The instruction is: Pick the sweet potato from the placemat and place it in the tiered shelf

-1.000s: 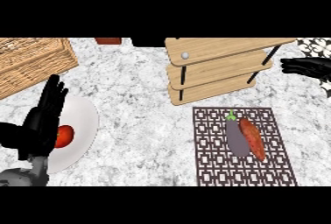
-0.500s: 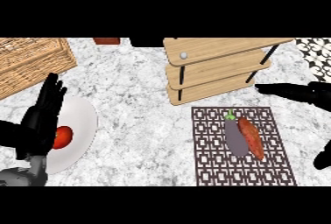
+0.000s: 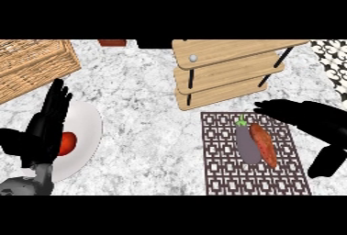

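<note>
head view, looking steeply down at a white marbled counter (image 3: 142, 101). the sweet potato (image 3: 264, 144) is lying on the placemat (image 3: 227, 158), a dark lattice-pattern mat at the lower right. it's the orange-red one, long and tapered, running top to bottom with a slight tilt. right up against its left side is an eggplant (image 3: 247, 146), greyish purple with a little green stem at the top end; the two look like they're touching along their length.

the right hand (image 3: 305, 114) comes in from the right edge and sits over the upper right corner of the placemat, fingers stretched out straight and pointing left, fingertips just above and beside the top of the sweet potato. it's not wrapped around anything, so released. the thumb hangs down lower at the right edge, well clear of the potato.

the tiered shelf (image 3: 230, 69) is just beyond the placemat, light wood boards stacked on thin black posts, tilted a bit in the view.

over on the left, the left hand (image 3: 44, 131) is resting with fingers up and straight, relaxed, holding nothing. it overlaps a white plate (image 3: 88, 133) that has a red tomato (image 3: 66, 143) on it, partly hidden behind the hand.

top left corner has a wicker basket (image 3: 30, 64), and there's a small reddish thing (image 3: 112, 42) at the top edge, can't tell what it is
</note>
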